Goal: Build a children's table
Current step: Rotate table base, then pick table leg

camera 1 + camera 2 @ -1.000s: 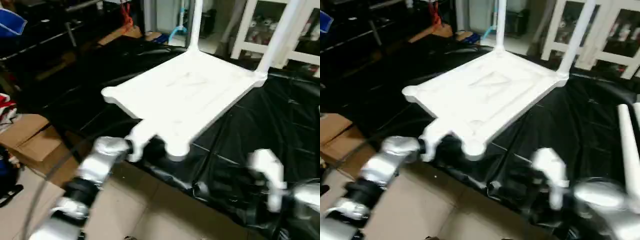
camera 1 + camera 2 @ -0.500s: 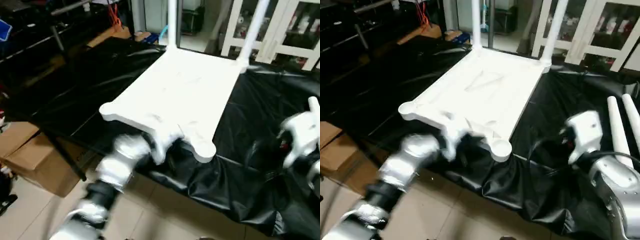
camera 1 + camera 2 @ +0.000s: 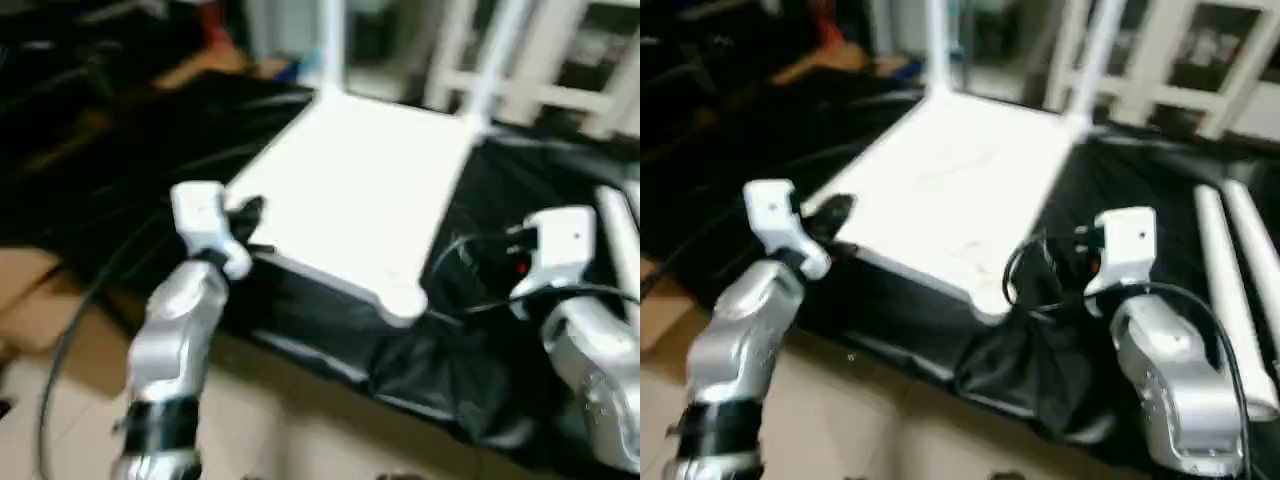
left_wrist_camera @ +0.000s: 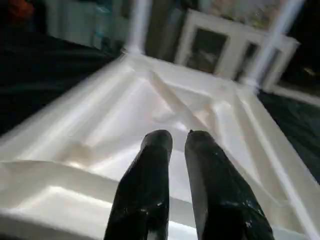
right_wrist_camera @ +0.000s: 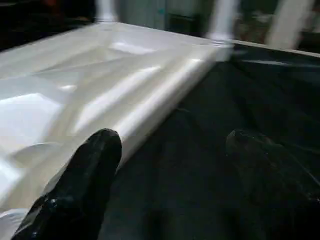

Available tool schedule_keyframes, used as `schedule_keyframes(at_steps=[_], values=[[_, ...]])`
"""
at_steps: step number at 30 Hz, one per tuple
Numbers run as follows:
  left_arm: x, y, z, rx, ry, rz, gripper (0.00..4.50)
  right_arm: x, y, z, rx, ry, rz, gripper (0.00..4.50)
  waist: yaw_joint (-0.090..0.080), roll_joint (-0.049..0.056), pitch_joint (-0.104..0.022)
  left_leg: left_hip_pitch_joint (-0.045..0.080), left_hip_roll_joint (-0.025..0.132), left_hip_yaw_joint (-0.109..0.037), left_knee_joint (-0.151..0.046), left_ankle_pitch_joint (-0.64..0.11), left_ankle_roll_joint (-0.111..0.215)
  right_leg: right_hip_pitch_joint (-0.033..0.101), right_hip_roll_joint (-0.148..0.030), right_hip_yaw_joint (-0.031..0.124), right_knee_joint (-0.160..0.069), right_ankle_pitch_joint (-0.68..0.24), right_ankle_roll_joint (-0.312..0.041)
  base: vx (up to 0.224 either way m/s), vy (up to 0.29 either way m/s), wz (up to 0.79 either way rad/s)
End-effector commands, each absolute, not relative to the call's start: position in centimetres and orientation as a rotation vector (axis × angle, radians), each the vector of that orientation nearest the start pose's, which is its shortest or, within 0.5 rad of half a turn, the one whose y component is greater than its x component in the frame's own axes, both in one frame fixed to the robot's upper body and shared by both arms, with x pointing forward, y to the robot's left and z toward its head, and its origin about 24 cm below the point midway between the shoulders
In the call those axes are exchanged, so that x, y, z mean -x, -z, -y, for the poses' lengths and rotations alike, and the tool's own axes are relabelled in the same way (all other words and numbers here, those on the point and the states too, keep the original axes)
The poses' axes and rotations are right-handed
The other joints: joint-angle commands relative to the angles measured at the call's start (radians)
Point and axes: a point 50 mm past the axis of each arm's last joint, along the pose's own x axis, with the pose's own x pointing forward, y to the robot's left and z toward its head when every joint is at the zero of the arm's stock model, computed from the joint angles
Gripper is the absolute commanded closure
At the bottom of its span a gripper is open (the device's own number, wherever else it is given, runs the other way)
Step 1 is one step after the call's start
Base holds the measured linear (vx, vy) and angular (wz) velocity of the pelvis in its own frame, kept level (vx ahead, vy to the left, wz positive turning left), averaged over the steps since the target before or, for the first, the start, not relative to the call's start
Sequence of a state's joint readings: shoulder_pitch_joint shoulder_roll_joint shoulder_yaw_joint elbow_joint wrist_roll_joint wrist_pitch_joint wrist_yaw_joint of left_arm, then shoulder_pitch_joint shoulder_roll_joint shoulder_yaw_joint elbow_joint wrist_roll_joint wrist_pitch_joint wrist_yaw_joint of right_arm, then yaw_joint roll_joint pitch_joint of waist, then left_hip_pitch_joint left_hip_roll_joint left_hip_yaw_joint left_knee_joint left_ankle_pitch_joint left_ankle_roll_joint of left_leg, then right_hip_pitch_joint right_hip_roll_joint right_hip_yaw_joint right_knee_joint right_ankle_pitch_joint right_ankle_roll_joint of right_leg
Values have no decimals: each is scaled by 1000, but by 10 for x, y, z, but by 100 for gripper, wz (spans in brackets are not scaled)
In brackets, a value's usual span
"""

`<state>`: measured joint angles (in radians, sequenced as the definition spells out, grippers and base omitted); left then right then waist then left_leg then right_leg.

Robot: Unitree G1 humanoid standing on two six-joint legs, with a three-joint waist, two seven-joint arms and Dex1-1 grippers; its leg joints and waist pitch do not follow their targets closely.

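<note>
Table top (image 3: 360, 190): white plastic, upside down on the black-covered bench (image 3: 560, 200), two legs (image 3: 331, 45) fitted at far corners, spare legs (image 3: 1230, 290) alongside. Likely light, stiff, slick; grip by rim. Left tool (image 4: 177, 145) nearly closed, empty; right tool (image 5: 165, 150) wide open, empty.

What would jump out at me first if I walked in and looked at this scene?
The big white table top, lying upside down on a black sheet, with two white legs already standing up from its far corners. Two loose legs lie on the sheet to the robot's right. The robot's silver arms reach in from either side, left gripper over the top's near edge, right gripper beside it.
</note>
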<state>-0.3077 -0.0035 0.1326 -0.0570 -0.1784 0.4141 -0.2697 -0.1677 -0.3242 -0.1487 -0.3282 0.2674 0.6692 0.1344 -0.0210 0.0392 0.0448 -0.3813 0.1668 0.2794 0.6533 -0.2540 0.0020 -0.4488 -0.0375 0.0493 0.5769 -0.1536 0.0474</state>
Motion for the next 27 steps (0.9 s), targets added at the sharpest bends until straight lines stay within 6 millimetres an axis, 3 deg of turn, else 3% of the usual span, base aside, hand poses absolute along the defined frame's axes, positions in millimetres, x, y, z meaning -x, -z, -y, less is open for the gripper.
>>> schedule_keyframes(at_steps=[1, 3, 4, 5, 6, 7, 8, 9, 10, 11, 12, 13, 14, 15, 16, 17, 18, 19, 20, 21, 22, 23, 24, 25, 26, 27], values=[[-303, -102, -130, 183, 321, -39, 372, -275, -116, 207, 50, -84, -163, 73, -5, -20, -72, 71, 25, -31, -51, -219, -85, -21, 32, 5, -85, -302, -22, 25, 27, -49], [-306, -103, -128, 154, 308, -27, 372, -278, -117, 207, 53, -82, -164, 73, -5, -23, -76, 69, 23, -30, -45, -179, -57, -21, 42, 15, -78, -259, -17, 32, 22, -46], [-307, -103, -127, 151, 299, -24, 372, -278, -117, 207, 55, -81, -165, 73, -3, -21, -79, 82, 23, -23, -37, -169, -37, -32, 53, 18, -77, -235, -25, 40, 9, -38], [-310, -103, -125, 134, 284, -23, 372, -278, -116, 207, 58, -79, -170, 73, -6, -25, -82, 78, 19, -22, -35, -157, -25, -26, 57, 18, -73, -208, -32, 40, 9, -38], [-311, -103, -124, 125, 272, -23, 372, -278, -116, 207, 61, -77, -173, 73, -4, -28, -84, 67, 14, -24, -34, -119, -1, -13, 58, 23, -67, -160, -43, 59, 7, -42], [-313, -103, -122, 122, 266, -21, 372, -277, -114, 207, 66, -77, -179, 73, -3, -26, -88, 59, 8, -31, -31, -76, 20, 0, 71, 25, -61, -102, -51, 65, 1, -42], [-313, -104, -121, 122, 264, -20, 372, -277, -113, 207, 69, -77, -184, 73, -5, -20, -88, 71, 20, -37, -36, -48, 30, -9, 90, 10, -62, -74, -58, 65, 1, -42], [-314, -105, -117, 109, 266, -22, 372, -275, -111, 208, 77, -72, -194, 73, -11, -16, -88, 99, 43, -37, -34, 10, 77, -37, 106, -18, -56, -34, -81, 34, -20, -33], [-314, -105, -116, 98, 265, -21, 372, -275, -110, 209, 77, -69, -198, 73, -16, -9, -78, 111, 83, -38, -49, 34, 114, -62, 99, -53, -62, -59, -126, 31, -53, -34], [-314, -105, -115, 90, 265, -21, 372, -275, -109, 209, 77, -66, -203, 73, -19, -6, -78, 115, 107, -46, -58, 57, 131, -61, 85, -69, -52, -63, -146, 31, -53, -34], [-315, -105, -115, 90, 264, -26, 372, -275, -109, 210, 78, -62, -206, 73, -12, 1, -83, 126, 200, -80, -86, 157, 194, -64, 34, -105, -10, -61, -191, 41, -104, -34], [-315, -104, -114, 86, 265, -31, 372, -275, -109, 211, 81, -59, -207, 73, 1, -8, -86, 89, 274, -142, -107, 292, 317, -42, -36, -130, 71, -45, -189, 46, -167, -22], [-315, -104, -114, 83, 265, -32, 372, -276, -108, 212, 83, -57, -208, 73, -3, -1, -90, 92, 284, -158, -99, 340, 376, -44, -58, -124, 89, -64, -186, 46, -167, -22], [-316, -104, -113, 80, 263, -24, 372, -277, -108, 213, 102, -53, -212, 73, -8, -17, -99, 94, 239, -147, -43, 346, 457, -51, -88, -105, 91, -2, -259, 54, -201, -7], [-316, -105, -113, 81, 259, -18, 372, -277, -108, 214, 115, -49, -215, 73, -13, -34, -103, 67, 161, -114, -8, 279, 474, -28, -78, -99, 63, 87, -336, 38, -192, 11], [-317, -104, -114, 88, 247, -27, 372, -278, -108, 215, 128, -48, -226, 73, -23, -105, -110, -64, -121, -31, 191, -188, 348, 76, -35, -47, -50, 182, -383, 38, -192, 11], [-319, -104, -114, 80, 248, -28, 372, -280, -108, 217, 136, -47, -234, 73, -5, -76, -99, -78, -105, -82, 180, -175, 185, 106, -96, -47, -39, 203, -388, 17, -180, 10], [-320, -104, -113, 69, 260, -26, 372, -282, -109, 219, 147, -45, -238, 73, -2, -64, -89, -86, -118, -103, 164, -87, 114, 112, -90, -83, -50, 162, -202, -9, -170, 6], [-320, -104, -113, 56, 272, -24, 372, -283, -109, 221, 150, -41, -248, 73, 3, -55, -77, -78, -110, -115, 136, -61, 122, 104, -96, -85, -76, 80, -97, -9, -170, 6], [-320, -105, -112, 48, 288, -22, 372, -285, -109, 225, 158, -35, -257, 73, -1, -21, -70, -90, -73, -149, 47, 31, 192, 132, -78, -105, -102, -72, 125, -41, -148, 4], [-319, -105, -111, 49, 301, -21, 372, -287, -110, 228, 166, -31, -260, 73, 9, 49, -80, -4, 157, -283, -52, 90, 328, 92, -92, -134, -54, -139, 216, -36, -123, -31], [-318, -106, -110, 51, 317, -19, 372, -288, -111, 231, 175, -25, -263, 73, -34, 46, -79, 28, 258, -355, -75, 212, 428, 45, -110, -120, 89, -185, 181, -36, -123, -31], [-317, -107, -109, 47, 342, -13, 372, -291, -112, 234, 183, -18, -269, 73, -32, 12, -80, 72, 156, -296, -31, 360, 460, -41, -92, -82, 128, -172, 57, -31, -91, -18], [-312, -110, -105, 35, 449, 3, 372, -296, -113, 241, 201, -21, -289, 73, -27, -17, -71, 38, 57, -238, -21, 354, 403, -11, -92, -58, 74, -35, -45, -48, -77, 11], [-309, -111, -103, 18, 521, 9, 372, -299, -113, 245, 186, -37, -315, 73, -26, -37, -71, 11, 17, -225, -15, 273, 351, 33, -110, -37, 37, -8, -61, -48, -77, 11], [-307, -111, -103, 13, 541, 10, 372, -300, -113, 246, 178, -43, -324, 73, -12, -32, -68, -33, -20, -207, 10, 169, 244, 92, -184, -17, -3, -37, -131, -111, -106, -8]])
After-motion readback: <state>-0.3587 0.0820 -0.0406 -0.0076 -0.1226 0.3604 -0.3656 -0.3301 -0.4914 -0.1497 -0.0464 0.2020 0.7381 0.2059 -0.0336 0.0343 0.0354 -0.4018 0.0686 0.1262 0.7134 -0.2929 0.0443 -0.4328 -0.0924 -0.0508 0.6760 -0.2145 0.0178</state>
